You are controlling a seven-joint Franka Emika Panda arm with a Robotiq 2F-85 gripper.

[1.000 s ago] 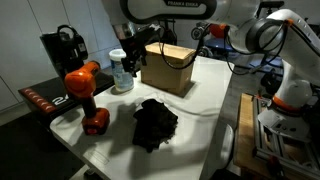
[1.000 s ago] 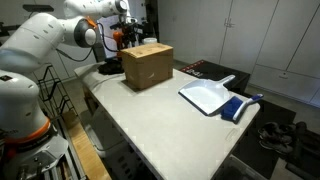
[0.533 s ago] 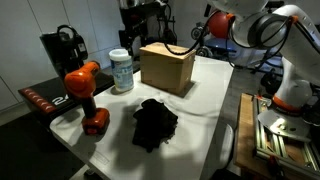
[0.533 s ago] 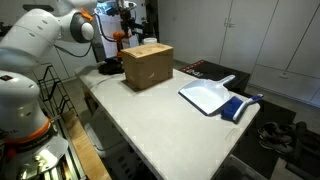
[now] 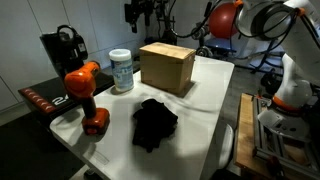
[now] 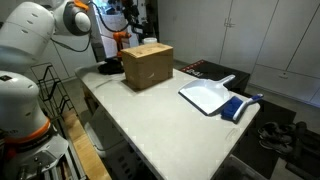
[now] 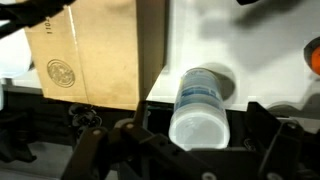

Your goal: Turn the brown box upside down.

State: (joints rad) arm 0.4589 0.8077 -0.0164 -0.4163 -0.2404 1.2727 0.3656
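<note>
- Since a second ago, my gripper [image 5: 140, 12] has climbed from beside the brown box [image 5: 167, 65] to the top edge of an exterior view. It now hangs well clear of the box.
- Jaws: in the wrist view my two dark fingers [image 7: 97, 148] stand spread wide at the bottom of the picture. They hold nothing.
- The box has kept its place. It rests flat on the white table [image 5: 215, 100] toward the far end, near a white canister [image 5: 121, 70] but not touching it.
- My reading for the task: letting go and lifting away suggests a handling step is over. The top face looks closed and no open side shows, so the opening may already face down. I cannot confirm that from these views.
- How the box looks: plain tan cardboard, roughly cubic, with flat, undented sides. It is wider than the canister.
- From the wrist view, one box face [image 7: 95, 55] bears a small round printed mark.
- In an exterior view the box [image 6: 148, 66] sits square on the table, not tilted.
</note>
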